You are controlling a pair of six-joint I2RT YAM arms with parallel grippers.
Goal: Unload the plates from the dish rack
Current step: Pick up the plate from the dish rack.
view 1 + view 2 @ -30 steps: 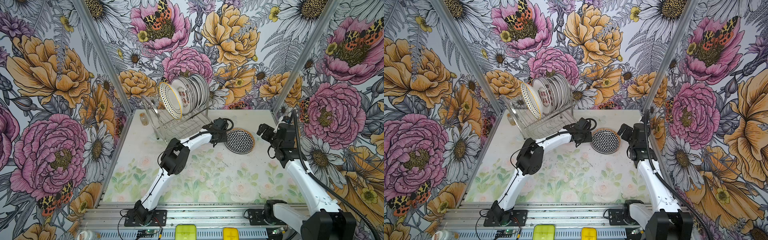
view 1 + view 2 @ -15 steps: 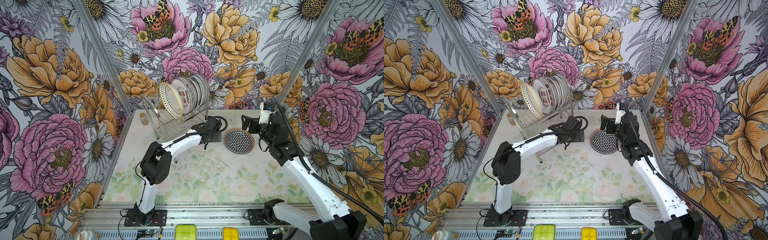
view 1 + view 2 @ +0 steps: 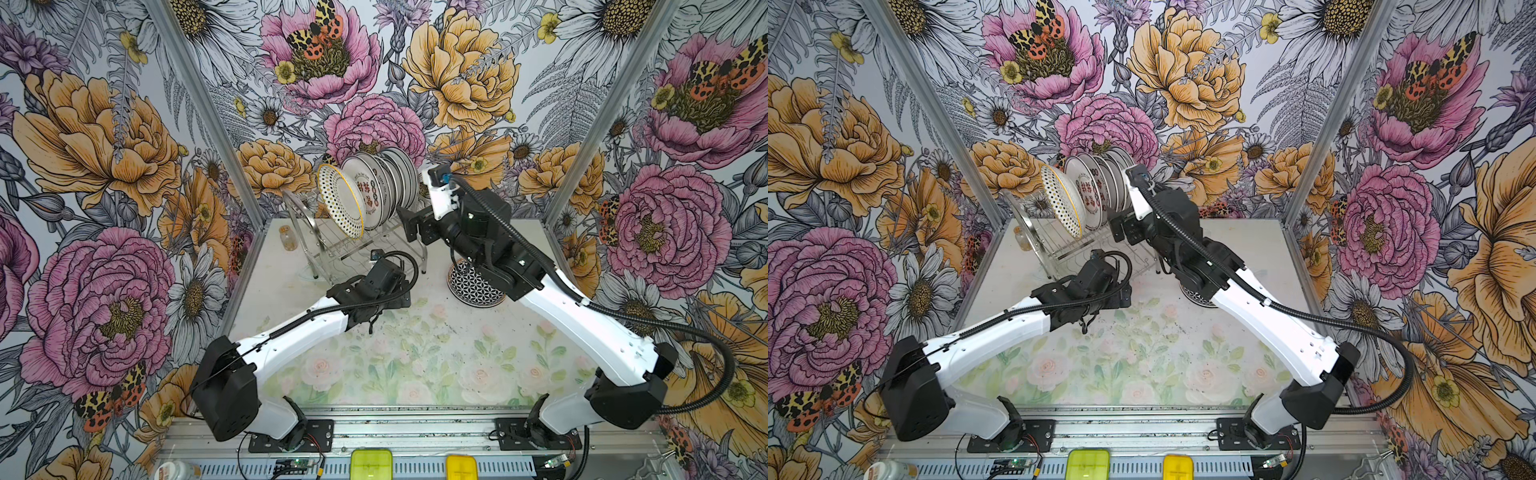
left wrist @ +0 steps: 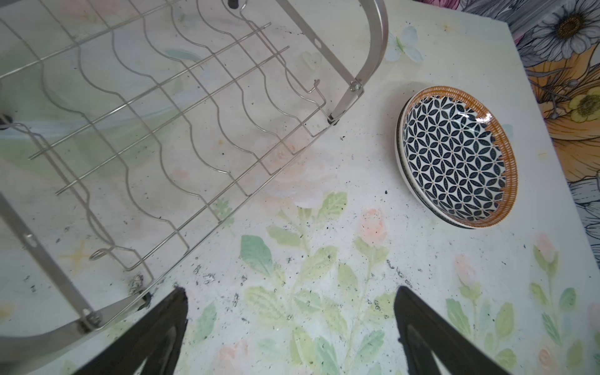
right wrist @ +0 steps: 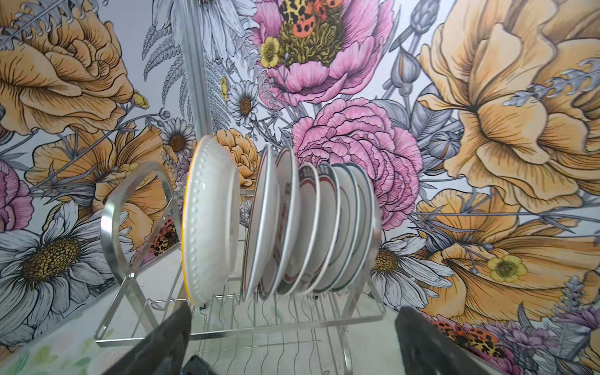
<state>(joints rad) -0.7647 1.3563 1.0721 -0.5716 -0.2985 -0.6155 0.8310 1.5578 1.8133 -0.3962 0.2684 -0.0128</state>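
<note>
The dish rack (image 3: 328, 253) stands at the back of the table, with several plates (image 3: 384, 191) upright in its upper tier. A yellow-rimmed dotted plate (image 3: 340, 205) is at the left end of the row. My right gripper (image 3: 409, 226) hangs open at the rack's right end, level with the plates and apart from them. In the right wrist view the plates (image 5: 292, 227) stand edge-on beyond the open right gripper (image 5: 293, 310). My left gripper (image 3: 395, 297) is open and empty, low over the table in front of the rack. Two stacked blue-patterned plates (image 4: 454, 156) lie on the table.
The patterned plates (image 3: 469, 286) lie right of the rack, partly under my right arm. A small jar (image 3: 287, 237) stands at the back left beside the rack. The rack's lower tier (image 4: 162, 113) holds nothing in the left wrist view. Flowered walls close in three sides.
My left gripper opened, left the patterned plate on the table and drew back to the left. My right arm swung in from the right and rose to the rack's right end.
</note>
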